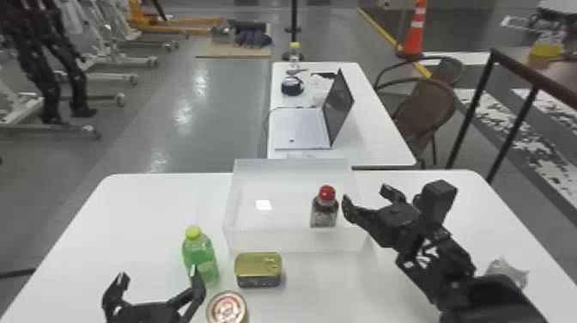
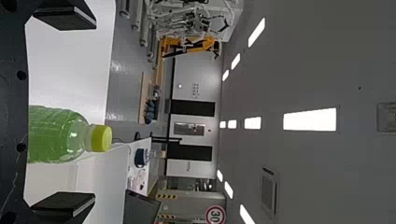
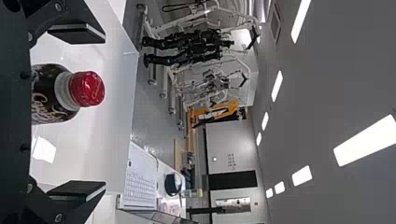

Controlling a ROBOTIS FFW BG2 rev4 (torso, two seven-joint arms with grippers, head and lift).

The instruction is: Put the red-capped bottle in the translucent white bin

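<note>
Right gripper (image 1: 366, 198), red-capped bottle (image 1: 324, 211) in bin (image 1: 274, 240), head view's can (image 1: 226, 310)

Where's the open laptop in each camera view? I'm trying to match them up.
Head view: the laptop is upper centre, just beyond the translucent white bin.
Left wrist view: its dark screen is cut off by the picture's edge, farther off than the green bottle.
Right wrist view: its keyboard lies just past the bin's wall.
Shared landmark: the dark round object near it on the far table.
</note>
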